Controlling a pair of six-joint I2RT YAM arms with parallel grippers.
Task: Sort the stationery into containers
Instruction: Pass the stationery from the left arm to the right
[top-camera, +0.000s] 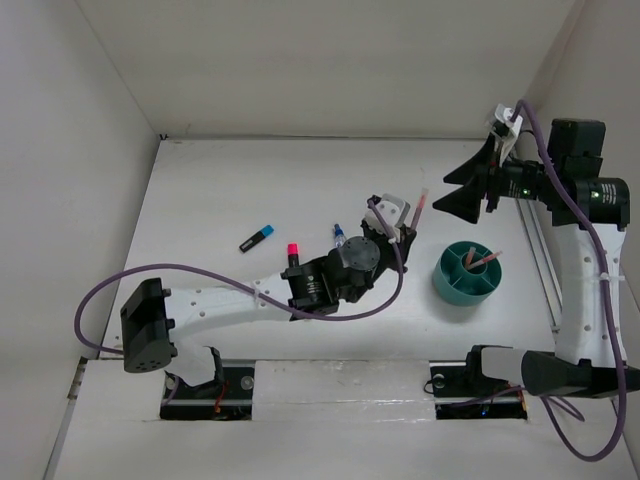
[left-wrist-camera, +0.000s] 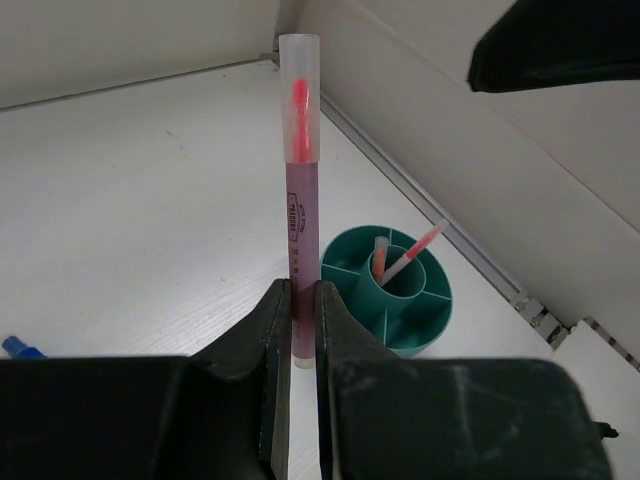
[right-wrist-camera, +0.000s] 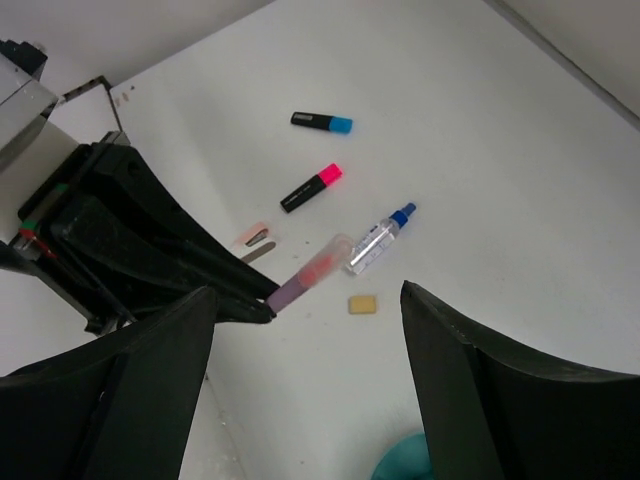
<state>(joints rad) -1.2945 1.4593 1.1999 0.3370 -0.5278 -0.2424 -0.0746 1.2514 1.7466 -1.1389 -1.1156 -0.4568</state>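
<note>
Left gripper (left-wrist-camera: 298, 300): clamped on the lower end of a thin pink pen with a clear cap (left-wrist-camera: 299, 170), held near the cup.
Right gripper (top-camera: 462, 188): jaws spread wide, nothing held, raised at far right.
Round teal plastic organiser cup (left-wrist-camera: 420, 335): two pink-orange pens (left-wrist-camera: 410, 258) are seen leaning in its centre compartment.
White table (top-camera: 250, 180): a black blue-capped highlighter (right-wrist-camera: 322, 122), a black pink-capped highlighter (right-wrist-camera: 311, 187), a clear blue-capped bottle (right-wrist-camera: 378, 238), a tan eraser cube (right-wrist-camera: 363, 304) and a pinkish stapler (right-wrist-camera: 253, 238) are seen lying loose.

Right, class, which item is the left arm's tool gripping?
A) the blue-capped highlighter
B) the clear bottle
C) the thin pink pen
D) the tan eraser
C: the left tool is shut on the thin pink pen, while the blue-capped highlighter, tan eraser and clear bottle lie loose on the table.
</note>
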